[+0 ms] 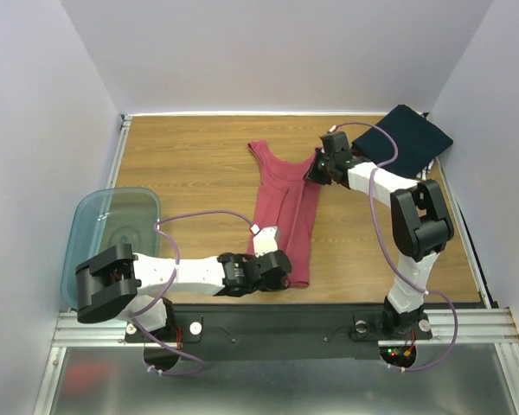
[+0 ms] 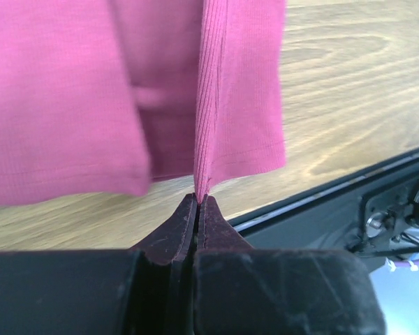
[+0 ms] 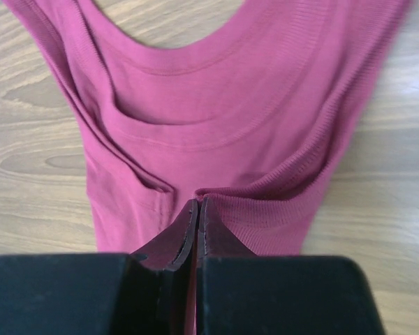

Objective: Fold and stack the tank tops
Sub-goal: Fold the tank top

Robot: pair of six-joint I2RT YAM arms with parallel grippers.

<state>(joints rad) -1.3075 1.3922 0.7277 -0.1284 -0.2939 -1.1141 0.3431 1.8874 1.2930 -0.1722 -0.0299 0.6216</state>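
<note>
The red top [image 1: 283, 207] runs lengthwise from left gripper [image 2: 197, 199], clamped on its hem, to right gripper [image 3: 197, 203] (clamped at the armhole).

White arms [image 1: 187, 275] carry bulky black joints [image 1: 108, 284], looping purple cables [image 1: 382, 226] and dark claws [image 2: 197, 201].

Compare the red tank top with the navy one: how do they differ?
The red tank top lies stretched lengthwise mid-table; the navy tank top sits compact at the far right corner. The left pincer and right pincer pinch the red one; nothing grips the navy. Both rest on the table.
</note>
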